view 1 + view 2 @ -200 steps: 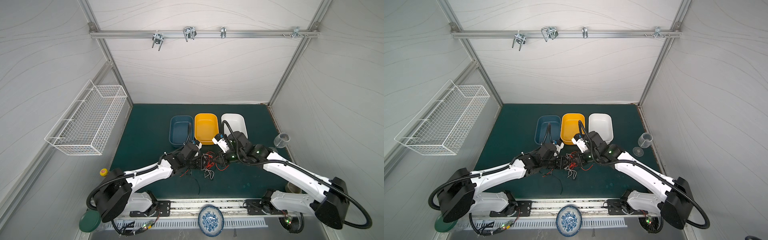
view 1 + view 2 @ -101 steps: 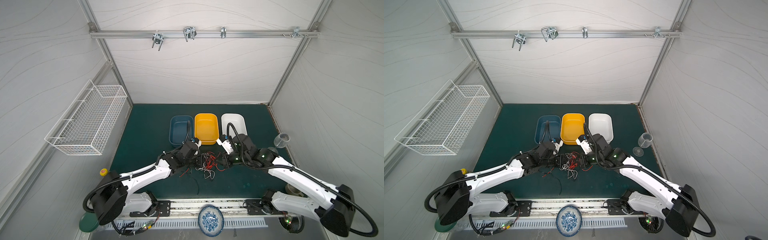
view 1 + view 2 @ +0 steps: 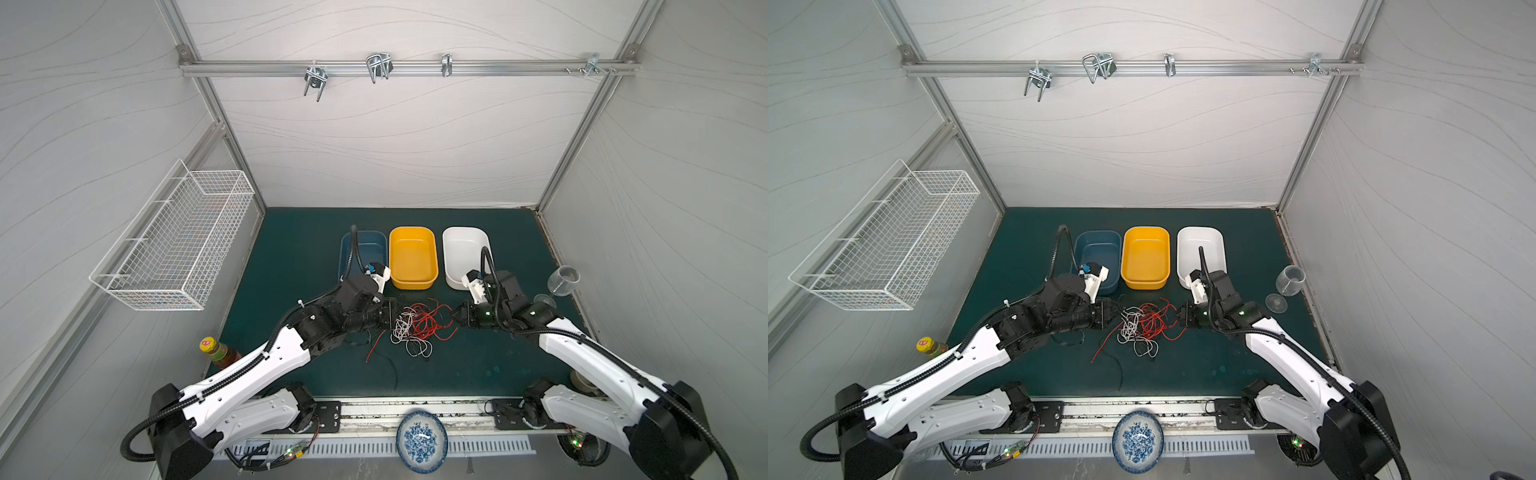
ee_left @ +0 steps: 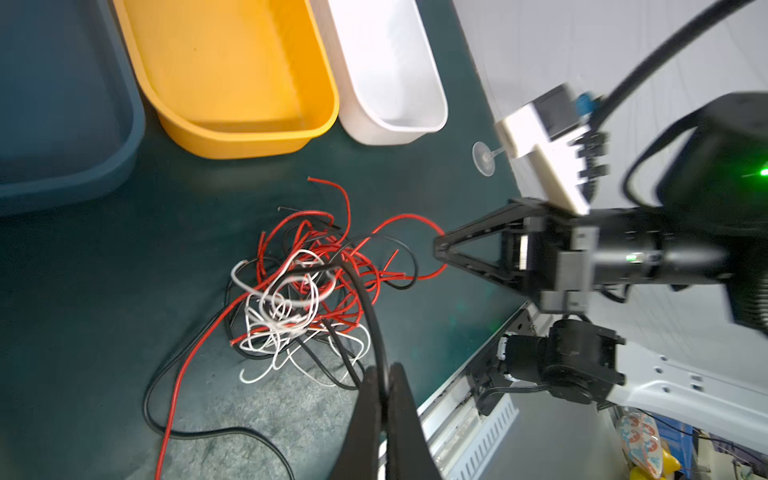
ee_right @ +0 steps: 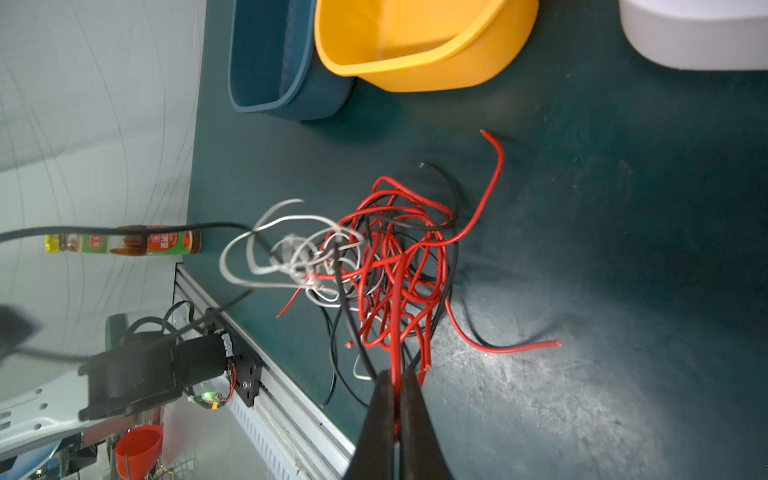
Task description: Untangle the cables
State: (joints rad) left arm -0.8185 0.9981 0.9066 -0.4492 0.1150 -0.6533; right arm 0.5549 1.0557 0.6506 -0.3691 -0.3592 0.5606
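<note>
The cables (image 3: 415,328) lie as one red, white and black tangle on the green mat in both top views, in front of the bins. My left gripper (image 4: 386,374) is at the tangle's left side (image 3: 400,318), shut on a black cable (image 4: 374,316) that runs up from the pile into its jaws. My right gripper (image 5: 397,376) is at the tangle's right side (image 3: 455,320), shut on a red cable (image 5: 395,291) that arcs slackly from the pile. The two grippers face each other across the tangle (image 3: 1142,328). In the left wrist view the right gripper (image 4: 440,249) pinches a red loop.
Behind the tangle stand a blue bin (image 3: 365,249), a yellow bin (image 3: 413,257) and a white bin (image 3: 461,253). A wine glass (image 3: 561,282) stands at the right edge, a sauce bottle (image 3: 216,349) at the left edge and a patterned plate (image 3: 422,436) beyond the front rail.
My left gripper has shut on the black cable. My right gripper has drawn a little to the right with the red cable, and the tangle has spread slightly.
</note>
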